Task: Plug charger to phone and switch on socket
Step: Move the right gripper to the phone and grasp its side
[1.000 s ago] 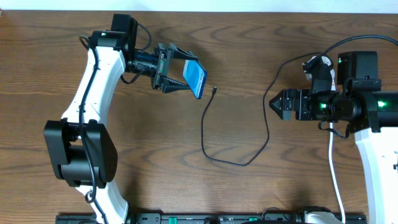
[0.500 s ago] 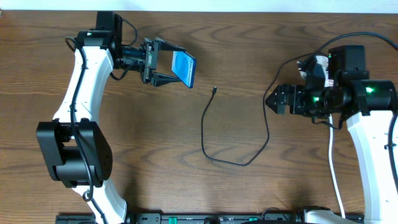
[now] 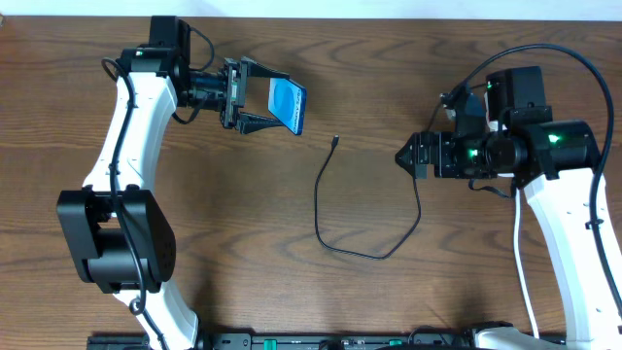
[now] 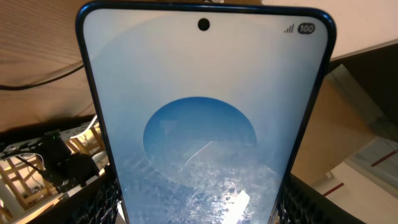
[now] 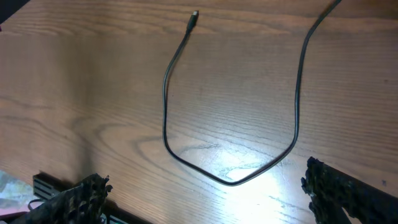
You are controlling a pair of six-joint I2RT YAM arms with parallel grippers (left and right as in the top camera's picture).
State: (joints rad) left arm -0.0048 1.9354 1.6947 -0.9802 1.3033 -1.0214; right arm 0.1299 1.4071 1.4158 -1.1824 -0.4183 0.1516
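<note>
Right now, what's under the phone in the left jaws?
Left gripper holds the phone tilted; only bare wooden table shows around it. The patch directly beneath is hidden.

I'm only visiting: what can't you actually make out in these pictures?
Phone charging port: left wrist view cuts off its lower edge; overhead it is too small.
Socket and its switches: overhead, covered by the right arm; absent from both wrist views.
Charger far end: passes under the right arm overhead, leaves the top edge in the right wrist view.
</note>
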